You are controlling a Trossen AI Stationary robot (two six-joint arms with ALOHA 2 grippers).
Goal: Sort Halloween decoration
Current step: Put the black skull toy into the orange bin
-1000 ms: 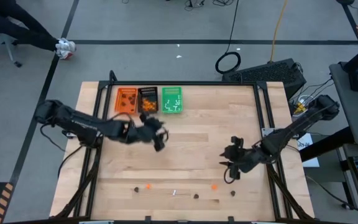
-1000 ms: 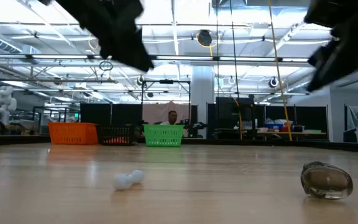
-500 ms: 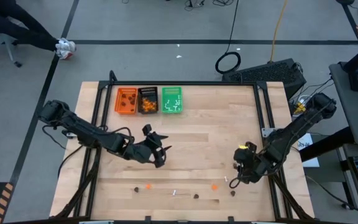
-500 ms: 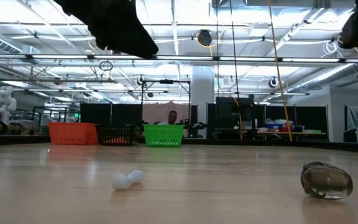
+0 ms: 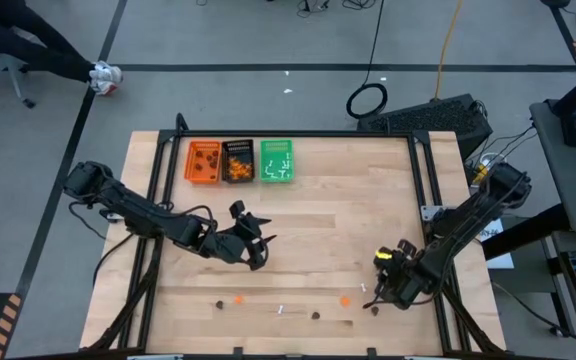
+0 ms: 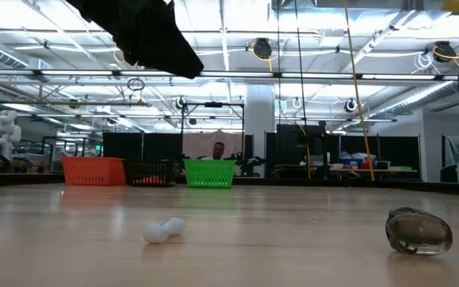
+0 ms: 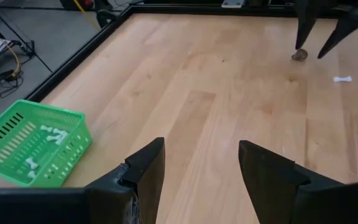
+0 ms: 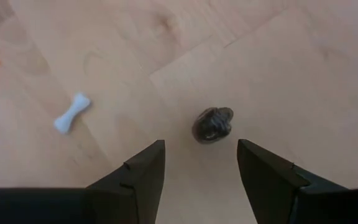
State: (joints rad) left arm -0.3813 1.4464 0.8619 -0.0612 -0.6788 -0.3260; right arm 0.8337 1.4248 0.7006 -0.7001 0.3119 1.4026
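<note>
Small Halloween trinkets lie loose near the table's near edge: a dark blob (image 8: 213,124), a white bone-shaped stick (image 8: 71,113) and an orange piece (image 5: 345,298), with more to their left (image 5: 281,309). My right gripper (image 8: 201,171) points down just above the dark blob (image 5: 375,308), open, one finger to either side of it and touching nothing. My left gripper (image 5: 258,245) hangs open and empty over the table's left middle, below the trays. The green tray (image 7: 33,146) holds white sticks.
Three small trays, orange (image 5: 203,161), black (image 5: 239,161) and green (image 5: 277,161), stand side by side at the far left. A person sits far behind the table in the low view (image 6: 218,149). Bare wood lies between the two grippers.
My right gripper has gone down and toward the table's near edge, rolling and tipping until it points down over the dark blob. My left gripper swung away from the trays toward the near edge, then stopped. The trinkets have not moved.
</note>
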